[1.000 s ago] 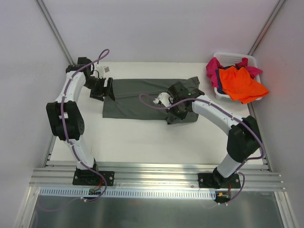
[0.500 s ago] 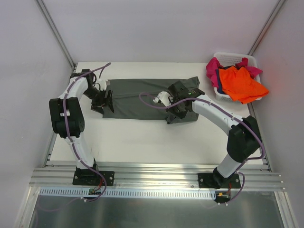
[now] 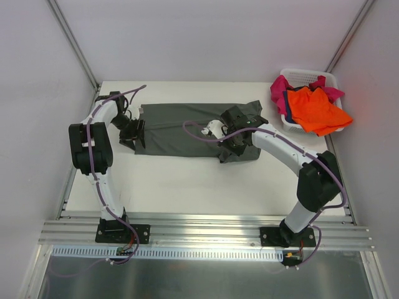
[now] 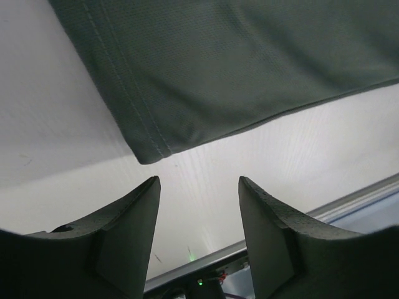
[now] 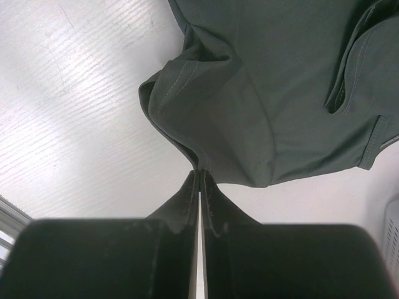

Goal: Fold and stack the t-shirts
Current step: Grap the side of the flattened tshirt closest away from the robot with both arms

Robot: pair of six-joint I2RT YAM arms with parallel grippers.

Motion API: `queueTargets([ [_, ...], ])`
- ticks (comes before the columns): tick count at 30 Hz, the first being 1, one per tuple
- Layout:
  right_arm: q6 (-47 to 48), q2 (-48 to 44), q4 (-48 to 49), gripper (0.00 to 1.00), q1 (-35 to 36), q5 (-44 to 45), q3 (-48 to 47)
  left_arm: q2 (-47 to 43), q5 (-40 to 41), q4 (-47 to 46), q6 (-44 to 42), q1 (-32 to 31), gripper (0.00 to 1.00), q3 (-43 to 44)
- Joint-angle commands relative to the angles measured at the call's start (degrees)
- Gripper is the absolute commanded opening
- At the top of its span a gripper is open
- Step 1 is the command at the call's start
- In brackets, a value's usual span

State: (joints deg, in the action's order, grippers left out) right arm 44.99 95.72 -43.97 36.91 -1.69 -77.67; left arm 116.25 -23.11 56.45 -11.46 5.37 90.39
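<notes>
The left arm rises from its base at the near edge, folds at a high elbow by the left side of the surface (image 3: 187, 180) and turns its wrist inward, so the left gripper (image 3: 138, 132) sits low at the left end of the grey shirt (image 3: 187, 128); in the wrist view its fingers (image 4: 134, 224) stand apart with only bare surface between them, the shirt's hemmed near corner (image 4: 146, 152) just ahead of the tips and untouched; the right arm leans from its base out to an elbow at the right, its forearm reaching left and away to the shirt's bunched right end; the right gripper (image 5: 199, 173) is pressed together, pinching a puckered fold of the cloth at its tips; the shirt lies flat as a long band across the far half of the surface, its long axis running left to right, hem to the left; an orange shirt (image 3: 318, 109) and a pink shirt (image 3: 278, 87) hang over the white basket (image 3: 305, 73) at the far right corner.
</notes>
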Motion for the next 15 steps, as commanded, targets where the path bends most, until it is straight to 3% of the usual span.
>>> queueTargets([
  [1,-0.6,0.7,-0.2,0.01,-0.4,0.4,-2.0,-2.2,5.4,-1.2,-0.4,0.6,0.54,-0.9],
  [7,-1.0,1.4,-0.2,0.01,-1.0,-0.2,-2.2,-6.0,11.1,-6.3,-2.2,0.3,0.57,-7.3],
  [15,-1.1,2.7,-0.6,0.01,-1.0,-0.6,-4.0,-3.3,11.3,-7.0,-1.4,0.1,0.54,-5.7],
])
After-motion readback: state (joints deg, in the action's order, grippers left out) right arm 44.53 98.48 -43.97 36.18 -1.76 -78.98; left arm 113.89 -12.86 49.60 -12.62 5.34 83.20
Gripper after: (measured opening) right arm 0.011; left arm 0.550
